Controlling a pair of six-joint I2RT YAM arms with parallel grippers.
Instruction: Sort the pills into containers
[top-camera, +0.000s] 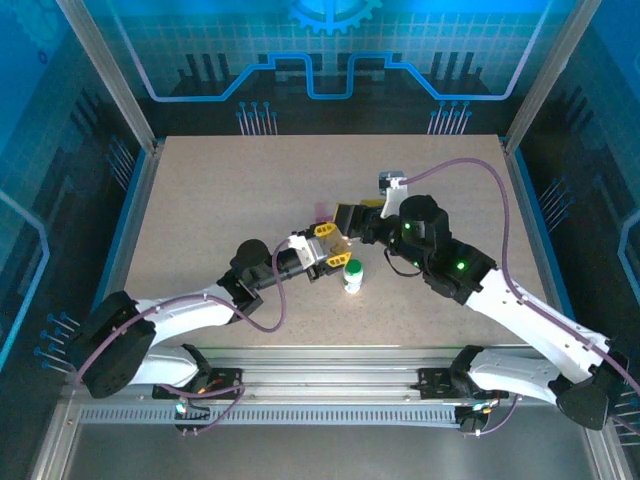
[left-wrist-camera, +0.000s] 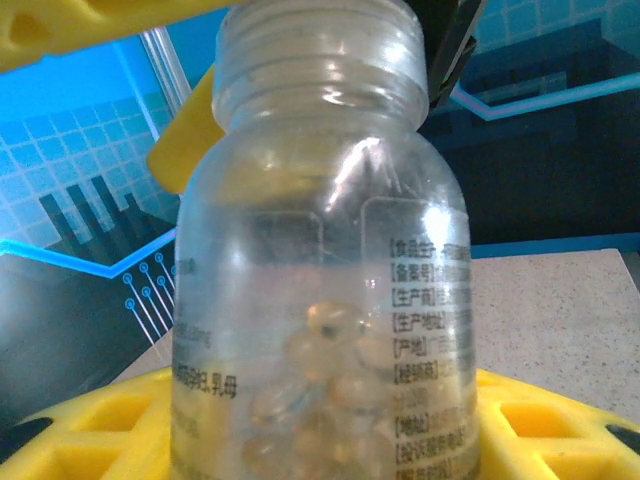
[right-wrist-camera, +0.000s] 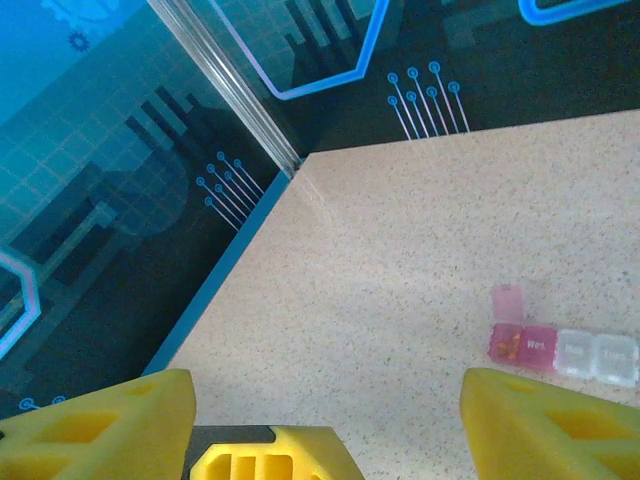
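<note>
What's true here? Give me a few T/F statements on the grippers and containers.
1. The left gripper holds a clear vial with capsules inside. True.
2. The right gripper is clamped on the pill box. False: it is open with nothing between its fingers, and the box lies apart from it on the table.
3. The white bottle with a green cap stands upright on the table. True.
4. Every lid on the pill box is shut. False: one pink lid at the end stands open.
</note>
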